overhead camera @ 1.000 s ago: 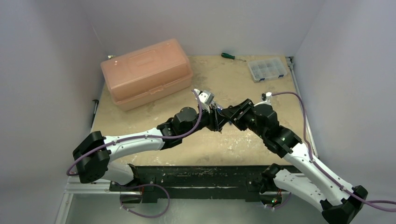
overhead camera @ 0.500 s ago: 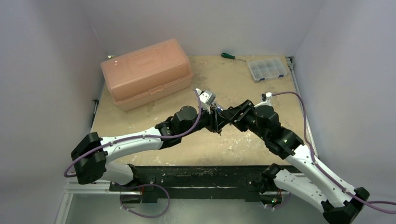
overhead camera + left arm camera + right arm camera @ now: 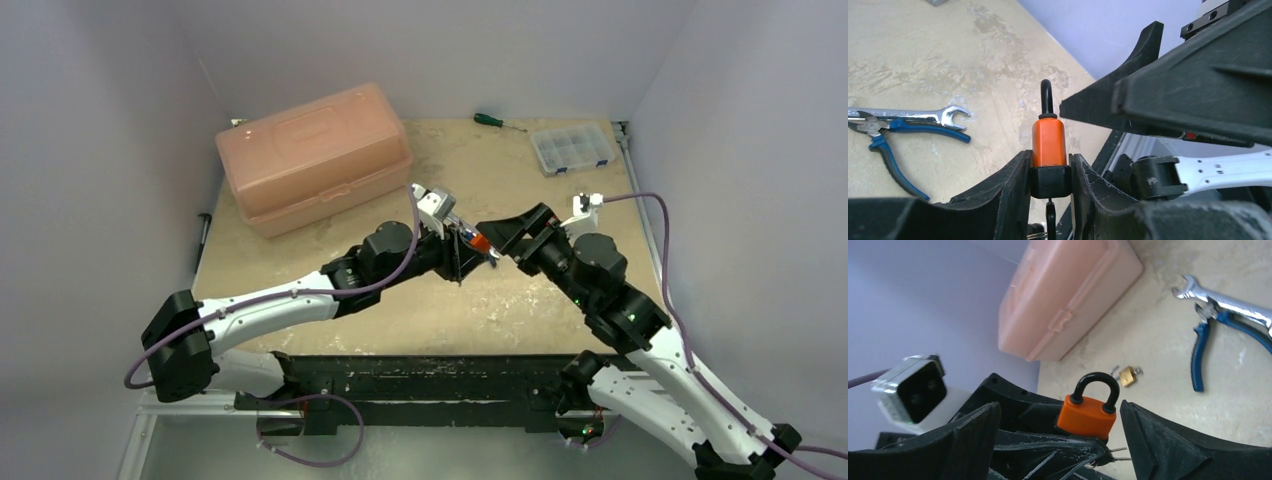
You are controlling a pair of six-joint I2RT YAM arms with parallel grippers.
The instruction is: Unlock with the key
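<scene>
An orange padlock (image 3: 1049,142) with a black shackle and black base is held off the table, my left gripper (image 3: 1049,165) shut on its base. In the right wrist view both legs of the shackle sit in the padlock (image 3: 1088,415) body. A dark key (image 3: 1050,220) with a ring hangs from the lock's underside between the left fingers. My right gripper (image 3: 1059,405) stands wide open, one finger on each side of the lock and touching neither. In the top view the two grippers meet tip to tip over the table's middle, with the padlock (image 3: 480,243) between them.
A pink toolbox (image 3: 315,155) lies at the back left. A wrench (image 3: 908,114) and blue-handled pliers (image 3: 893,150) lie on the table, with a small brass padlock (image 3: 1128,376) near them. A green screwdriver (image 3: 490,120) and a clear parts box (image 3: 572,148) sit at the back right.
My right gripper has opened wide and moved up, uncovering the orange lock. The left gripper has kept its grip on the lock and shifted slightly up and left.
</scene>
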